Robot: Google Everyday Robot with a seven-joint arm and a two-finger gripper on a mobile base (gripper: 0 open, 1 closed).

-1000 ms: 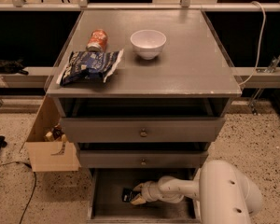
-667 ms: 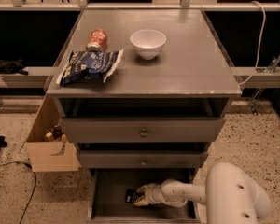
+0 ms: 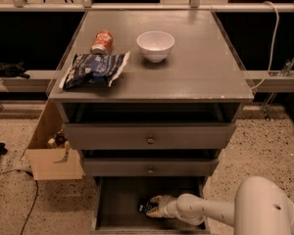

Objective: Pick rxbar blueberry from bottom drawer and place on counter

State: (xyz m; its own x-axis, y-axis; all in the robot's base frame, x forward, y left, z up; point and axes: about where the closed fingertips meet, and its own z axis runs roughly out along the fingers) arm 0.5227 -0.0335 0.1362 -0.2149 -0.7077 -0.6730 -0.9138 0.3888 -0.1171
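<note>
Fingers [image 3: 158, 208] look narrow, pinched on right end of rxbar blueberry [image 3: 145, 205]; bar touching the tips, low over the floor of the bottom drawer [image 3: 116, 207], roughly mid-drawer, slightly right of ctr. Likely gripped by the end bc arm comes in from the right and that's the nearest edge. Gripper [image 3: 153, 207] down inside the drawer, pointing left; arm [image 3: 206, 210] near-horizontal to fit under the drawer above. White robot body [image 3: 269, 210] at bottom-right corner. Bottom drawer pulled out for access; 2 upper drawers partly open, 1 round knob each [image 3: 150, 139] [image 3: 150, 170]. Step est.: grasp made, lift-out not yet done, bar not on counter [image 3: 201, 75]. Next prob. needs pull back + up w/o clipping the drawer front above. Counter has free space on right half for the place. Counts: 1 rxbar, 3 drawers, 2 knobs, 1 white bowl [image 3: 156, 45], 1 red can [image 3: 102, 42] on its side, 1 blue-white snack bag [image 3: 94, 68] at left front edge, 1 cardboard box [image 3: 51, 158] on floor left of cabinet w/ small items inside, too small to ID.
</note>
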